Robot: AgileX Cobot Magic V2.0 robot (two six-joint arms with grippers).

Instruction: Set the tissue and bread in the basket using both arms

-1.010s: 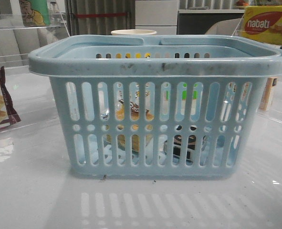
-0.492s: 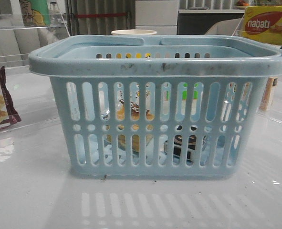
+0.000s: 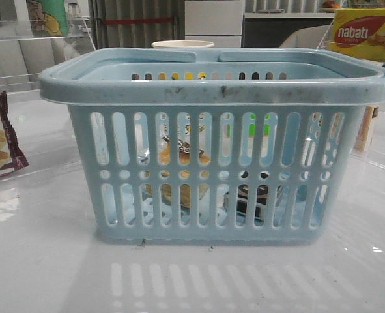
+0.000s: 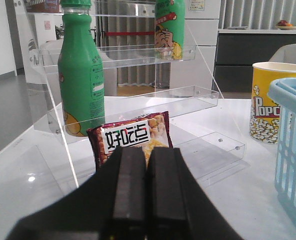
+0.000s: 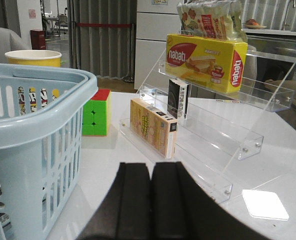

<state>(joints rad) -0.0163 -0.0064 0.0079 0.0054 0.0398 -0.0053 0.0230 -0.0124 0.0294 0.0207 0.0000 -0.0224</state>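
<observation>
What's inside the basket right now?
Through the basket's slotted front wall: the golden-yellow bread on the left and the dark tissue pack low on the right. The wall's bars hide their details.

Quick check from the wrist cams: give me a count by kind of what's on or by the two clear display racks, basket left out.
Green bottles: 2
Snack bags: 2, cracker bag, bag bundle
Boxes: 3, nabati wafer box, tan box, dark box
Popcorn cup: 1
Puzzle cube: 1
Total: 9
</observation>
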